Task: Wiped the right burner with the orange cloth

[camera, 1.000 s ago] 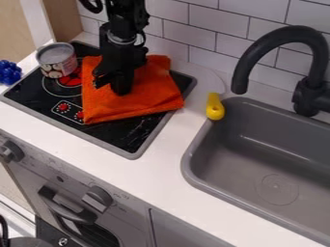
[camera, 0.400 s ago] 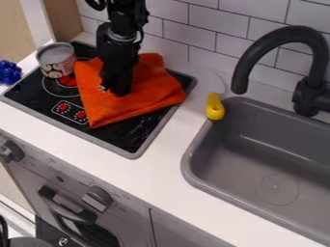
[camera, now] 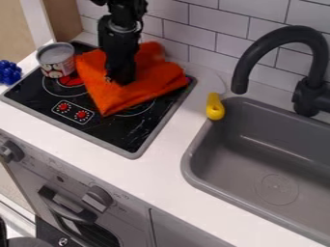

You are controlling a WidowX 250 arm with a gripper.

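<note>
The gripper (camera: 118, 80) hangs down from the top edge over the middle of the orange cloth (camera: 149, 77), its tip against the fabric. Creased and turned at an angle, the cloth lies on the black stove top, with one corner pointing toward the front. It covers most of the right burner (camera: 136, 110); part of that burner's ring shows below the cloth's lower edge. The cloth's left corner reaches beside the red left burner.
A tin can (camera: 57, 60) stands at the stove's back left, close to the cloth. Blue toy grapes (camera: 9, 73) lie left of the stove. A yellow object (camera: 214, 107) sits by the grey sink (camera: 197, 181), under the black faucet (camera: 284, 36). White tiles rise behind.
The orange cloth has turned and shifted up toward the wall, baring more of the stove's front and part of the right burner's ring. The gripper has moved slightly toward the wall with it.
</note>
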